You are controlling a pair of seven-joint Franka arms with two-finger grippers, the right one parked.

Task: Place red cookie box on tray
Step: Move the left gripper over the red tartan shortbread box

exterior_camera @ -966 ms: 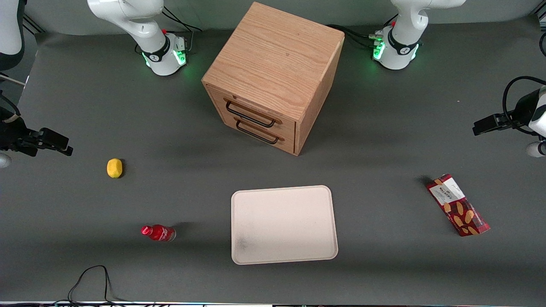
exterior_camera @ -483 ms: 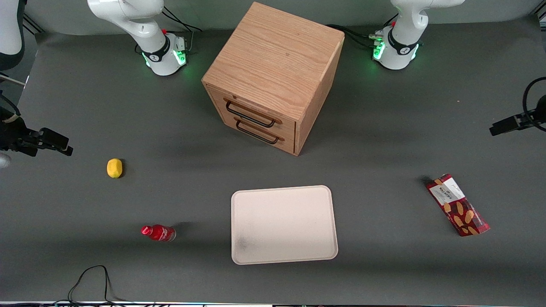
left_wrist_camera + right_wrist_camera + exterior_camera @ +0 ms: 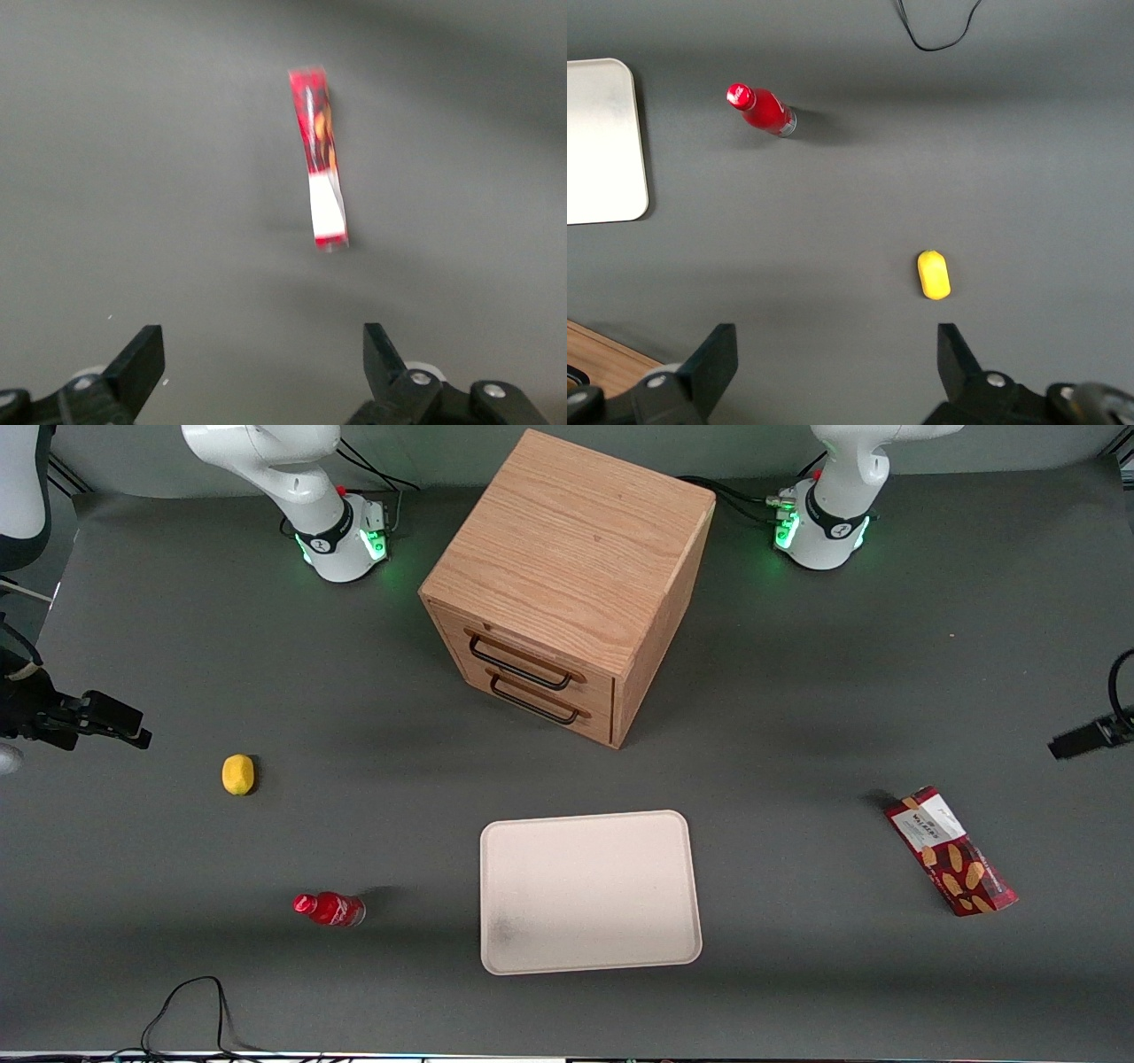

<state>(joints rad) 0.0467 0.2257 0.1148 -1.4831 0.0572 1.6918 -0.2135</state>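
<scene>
We see the red cookie box (image 3: 951, 850) standing on its long narrow side on the counter (image 3: 797, 717), well apart from the tray (image 3: 496, 957), and our gripper (image 3: 261, 359), jaws spread wide, hangs above it, the box's long axis crossing the gap.

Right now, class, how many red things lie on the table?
2. The red cookie box lies toward the working arm's end, below the open gripper. The small red bottle lies toward the parked arm's end. None seems hidden.
</scene>
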